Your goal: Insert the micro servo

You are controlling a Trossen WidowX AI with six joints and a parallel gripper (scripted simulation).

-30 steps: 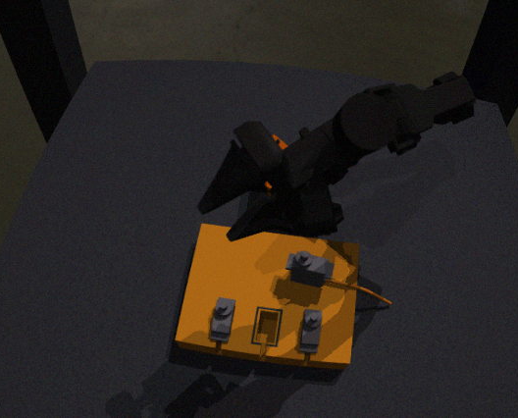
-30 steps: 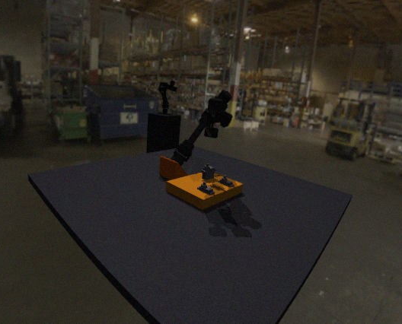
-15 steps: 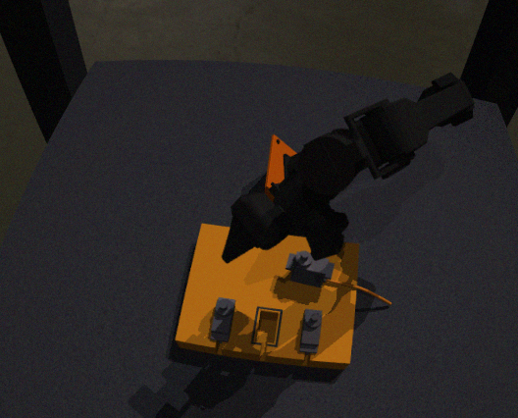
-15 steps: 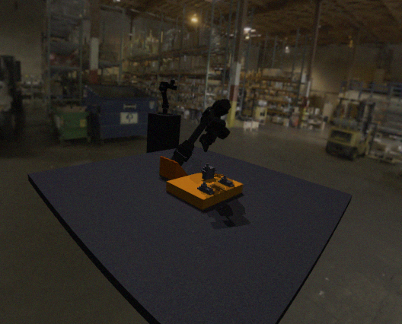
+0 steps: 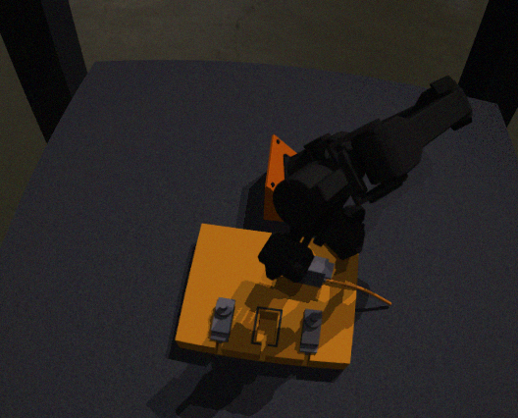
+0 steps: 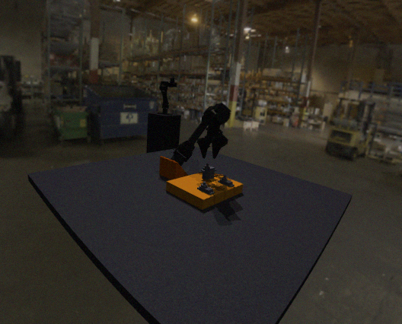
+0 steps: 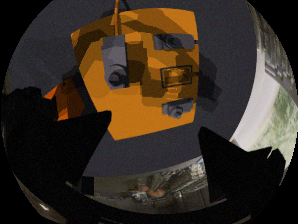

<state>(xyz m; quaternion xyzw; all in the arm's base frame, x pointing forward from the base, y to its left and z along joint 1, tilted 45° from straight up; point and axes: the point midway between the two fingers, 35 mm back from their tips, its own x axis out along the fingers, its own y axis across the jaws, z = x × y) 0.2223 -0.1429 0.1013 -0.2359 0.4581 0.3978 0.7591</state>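
Grey loose micro servo (image 6: 208, 172) on deck, below spread-fingered gripper (image 6: 212, 149)

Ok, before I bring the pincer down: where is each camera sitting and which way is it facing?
Top: high above the table, looking steeply down on the orange deck; the dark arm reaches in from upper right, hiding part of the loose servo.
Exterior: off the table, level and far, facing the deck with the warehouse behind; the whole arm and the open pincer above the servo show.
Wrist: on the arm, looking down between two dark fingers at the deck.
Shared: top and wrist both show the marked pocket between two seated servos.
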